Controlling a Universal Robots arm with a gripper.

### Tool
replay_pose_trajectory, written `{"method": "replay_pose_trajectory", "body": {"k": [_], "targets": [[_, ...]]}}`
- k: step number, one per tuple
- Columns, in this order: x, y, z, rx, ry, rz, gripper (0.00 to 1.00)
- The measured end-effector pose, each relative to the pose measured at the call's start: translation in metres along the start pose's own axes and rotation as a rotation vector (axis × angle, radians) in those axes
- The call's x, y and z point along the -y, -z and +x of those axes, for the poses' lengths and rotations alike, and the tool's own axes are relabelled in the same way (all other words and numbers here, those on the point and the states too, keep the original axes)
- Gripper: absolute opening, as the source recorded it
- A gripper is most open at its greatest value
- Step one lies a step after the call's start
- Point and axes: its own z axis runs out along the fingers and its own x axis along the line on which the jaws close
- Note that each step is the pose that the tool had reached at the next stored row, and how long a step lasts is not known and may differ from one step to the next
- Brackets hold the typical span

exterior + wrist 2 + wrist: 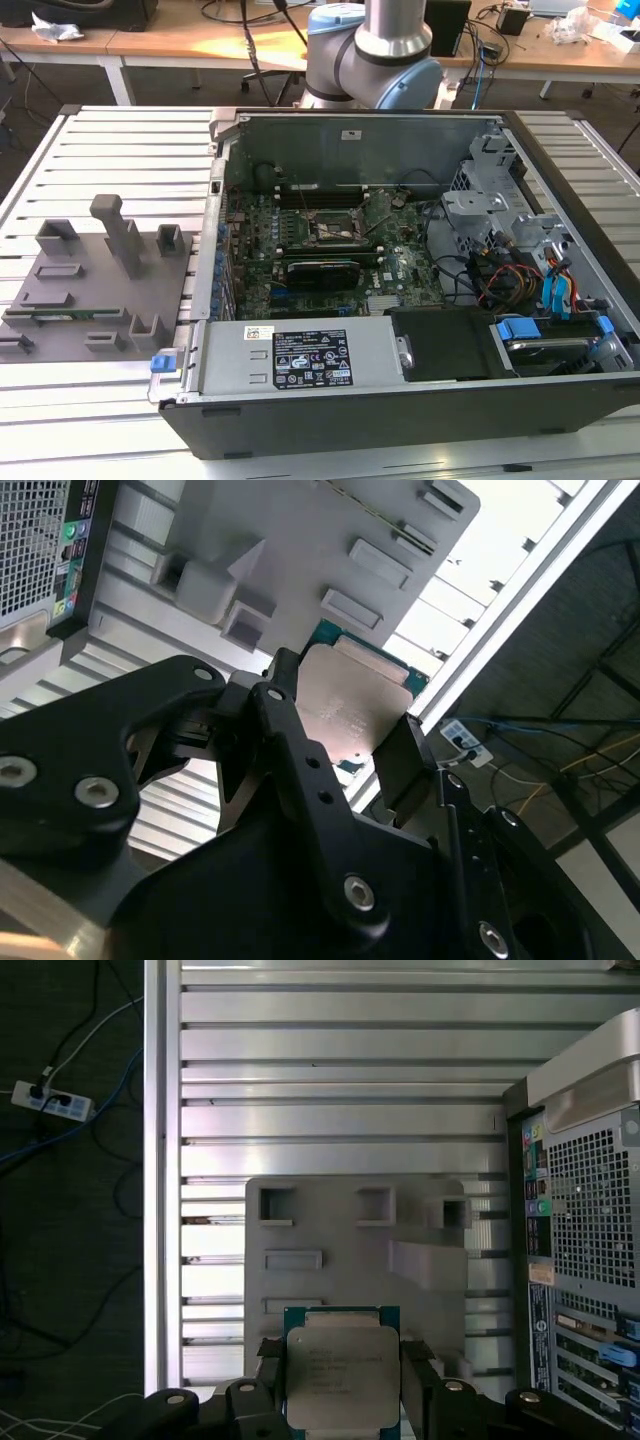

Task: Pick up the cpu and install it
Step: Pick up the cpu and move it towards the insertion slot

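Your cpu (342, 1385) is a small flat square with a pale silvery lid and a thin green rim. The gripper (342, 1355) clamps it between black fingers, and both wrist views show it against the grey fixture plate (340, 1230). The plate lies on a slatted aluminium table (110, 130), with wooden desks (180, 40) behind. The open computer case (350, 150) holds the motherboard (400, 270), its socket (335, 230) and cables.
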Motion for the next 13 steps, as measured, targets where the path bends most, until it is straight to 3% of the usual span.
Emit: {"method": "replay_pose_trajectory", "body": {"k": [13], "targets": [[-0.0004,-0.0007,-0.0233,0.0000,0.000,0.0000,0.55]]}}
